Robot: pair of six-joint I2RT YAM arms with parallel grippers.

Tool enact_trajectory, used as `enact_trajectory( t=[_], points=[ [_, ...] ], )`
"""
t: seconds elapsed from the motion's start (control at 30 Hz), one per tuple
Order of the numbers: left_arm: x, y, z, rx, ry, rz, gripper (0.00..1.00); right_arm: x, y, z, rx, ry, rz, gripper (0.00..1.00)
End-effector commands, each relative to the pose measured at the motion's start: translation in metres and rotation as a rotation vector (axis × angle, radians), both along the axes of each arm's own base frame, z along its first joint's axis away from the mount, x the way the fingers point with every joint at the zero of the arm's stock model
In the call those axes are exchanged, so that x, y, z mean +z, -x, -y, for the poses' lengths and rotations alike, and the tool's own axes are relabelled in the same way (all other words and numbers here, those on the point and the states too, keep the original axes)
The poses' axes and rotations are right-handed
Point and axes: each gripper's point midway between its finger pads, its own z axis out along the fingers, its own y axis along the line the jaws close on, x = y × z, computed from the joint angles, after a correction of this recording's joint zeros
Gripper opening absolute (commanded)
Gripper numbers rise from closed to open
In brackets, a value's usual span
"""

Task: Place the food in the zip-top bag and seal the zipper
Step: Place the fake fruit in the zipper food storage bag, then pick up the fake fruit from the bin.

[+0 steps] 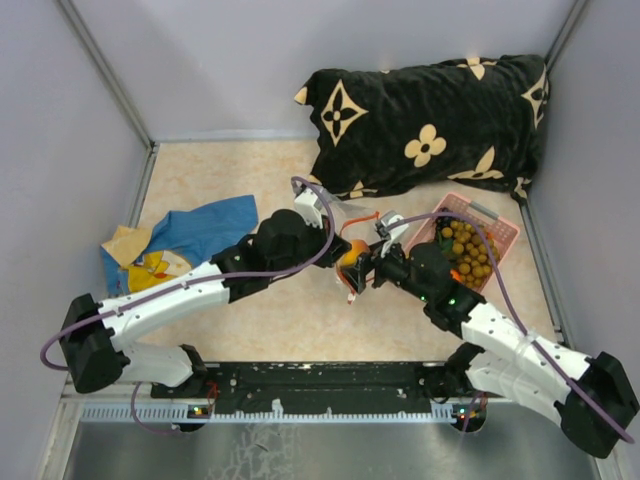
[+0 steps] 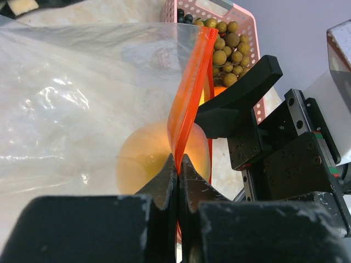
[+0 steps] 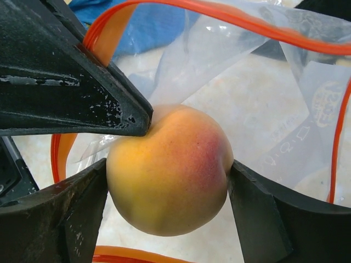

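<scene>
My left gripper [image 2: 178,164] is pinched on the zipper [image 2: 189,93], which keeps the zip-top bag [image 2: 71,98] mouth open. My right gripper [image 3: 167,181] clamps the peach [image 3: 170,164] right at that mouth, ready to drop in. The berries [image 2: 225,46] sit in the pink basket [image 2: 249,16].

Black patterned pillow [image 1: 430,125], blue cloth [image 1: 205,228], pink slotted basket [image 1: 505,232]

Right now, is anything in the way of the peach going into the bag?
Nothing visible blocks it. The right gripper holds the peach at the zip-top bag's open mouth, with the orange zipper looping around it. The left gripper pinches the zipper at one side, its black tip right beside the peach, not across its path.
</scene>
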Motion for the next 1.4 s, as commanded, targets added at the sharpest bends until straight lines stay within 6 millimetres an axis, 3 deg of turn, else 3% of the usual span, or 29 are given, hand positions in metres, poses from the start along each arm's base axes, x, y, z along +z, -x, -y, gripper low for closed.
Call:
enact_trajectory(
  t=[0.0, 0.07, 0.2, 0.5, 0.7, 0.83, 1.1, 1.37],
  points=[
    [0.014, -0.001, -0.003, 0.006, 0.048, 0.025, 0.00, 0.031, -0.009, -0.009, -0.003, -0.038, 0.043, 0.81],
    [0.015, 0.001, -0.002, 0.000, 0.056, 0.026, 0.00, 0.027, -0.008, -0.014, 0.021, -0.028, 0.026, 0.83],
    [0.015, -0.001, -0.005, 0.012, 0.053, 0.031, 0.00, 0.027, -0.009, -0.017, 0.022, -0.039, 0.018, 0.99],
    [0.008, -0.009, -0.019, 0.064, 0.041, 0.032, 0.00, 0.042, 0.000, -0.007, 0.026, -0.016, 0.019, 0.99],
    [0.003, -0.015, -0.026, 0.088, 0.026, 0.029, 0.00, 0.075, 0.006, 0.020, -0.042, 0.021, 0.080, 0.99],
    [0.000, -0.018, -0.029, 0.095, 0.011, 0.035, 0.00, 0.085, -0.001, 0.044, -0.156, 0.066, 0.111, 0.99],
    [0.003, -0.023, -0.047, 0.130, -0.041, 0.079, 0.00, 0.061, -0.023, 0.094, -0.469, 0.208, -0.013, 0.97],
    [0.007, -0.027, -0.063, 0.146, -0.092, 0.131, 0.00, 0.006, -0.027, 0.146, -0.658, 0.272, -0.304, 0.97]
  ],
)
